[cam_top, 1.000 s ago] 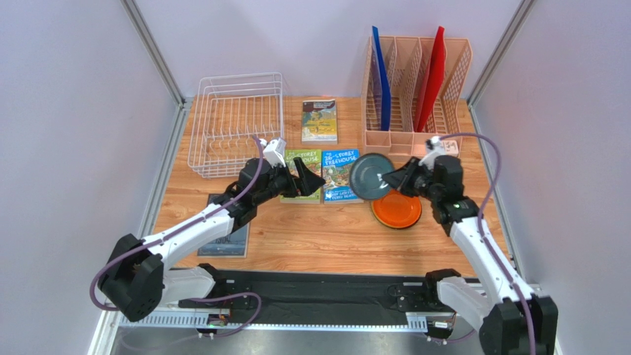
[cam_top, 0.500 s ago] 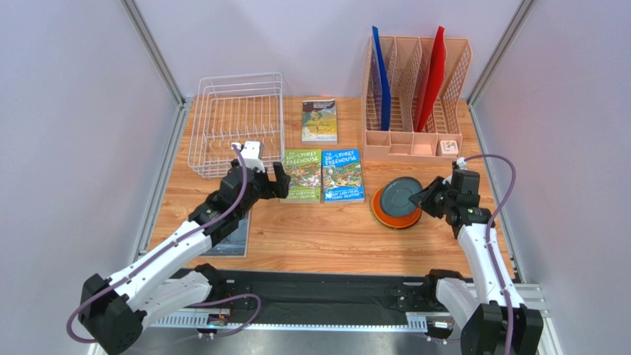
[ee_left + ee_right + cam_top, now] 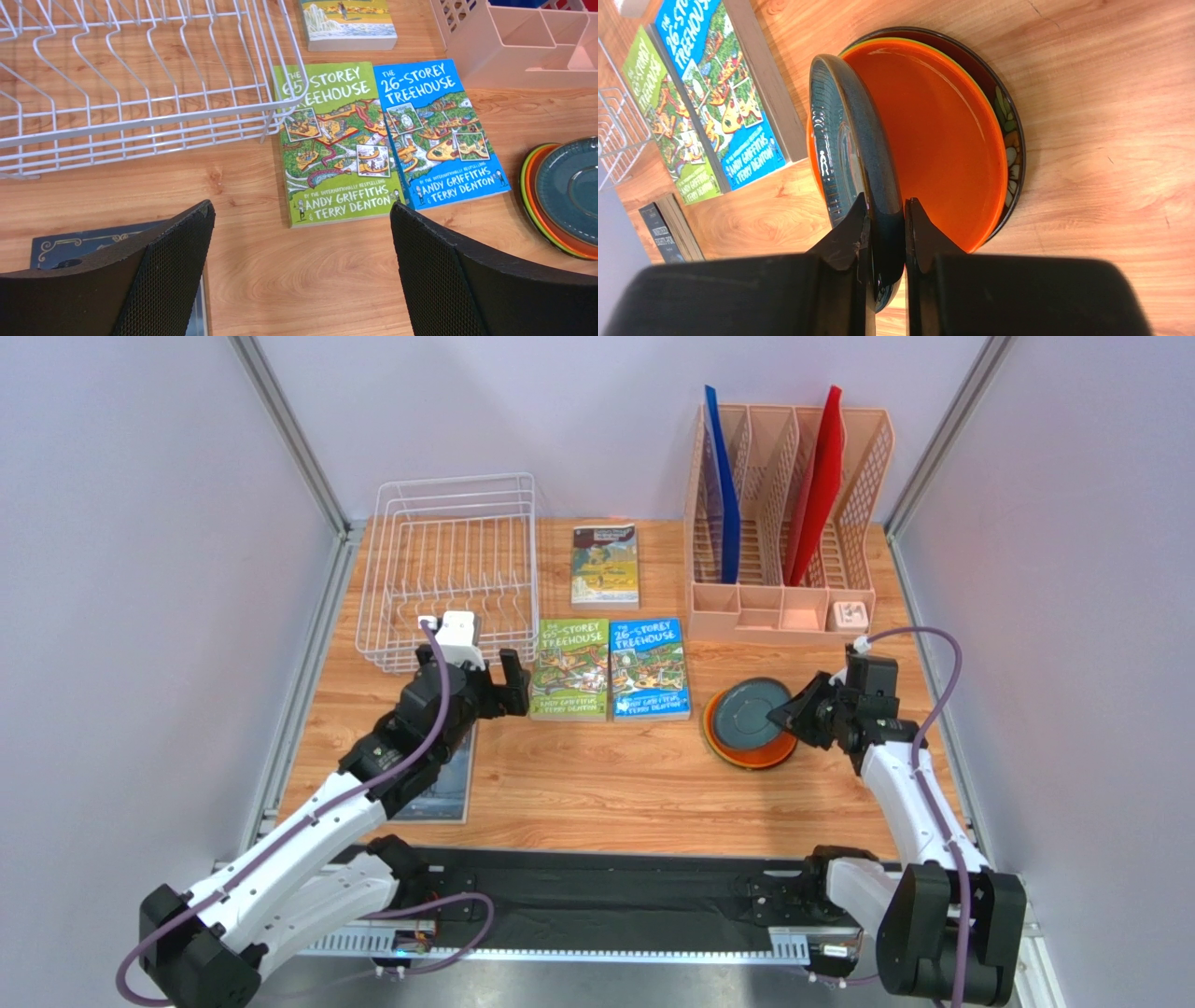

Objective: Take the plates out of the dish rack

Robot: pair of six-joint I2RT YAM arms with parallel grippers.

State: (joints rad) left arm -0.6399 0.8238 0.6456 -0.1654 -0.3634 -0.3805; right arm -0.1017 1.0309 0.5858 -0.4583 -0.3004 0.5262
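The white wire dish rack (image 3: pixel 449 567) stands at the back left with no plate in it; it also shows in the left wrist view (image 3: pixel 133 77). A stack of plates lies at the right: the dark red patterned plate (image 3: pixel 1011 140) lowest, a lime green rim (image 3: pixel 526 196), then the orange plate (image 3: pixel 941 133). My right gripper (image 3: pixel 887 224) is shut on the rim of the dark grey plate (image 3: pixel 854 154) and holds it tilted just over the stack (image 3: pixel 751 721). My left gripper (image 3: pixel 302 231) is open and empty above the table, near the green book.
Two Treehouse books, green (image 3: pixel 572 669) and blue (image 3: pixel 648 668), lie between rack and plates. Another book (image 3: pixel 605 564) lies behind them, a dark book (image 3: pixel 435 784) under the left arm. The peach file organizer (image 3: pixel 786 511) with blue and red folders stands back right.
My right gripper has carried the dark grey plate right and down onto the stack. My left arm has drawn back to the left, away from the books.
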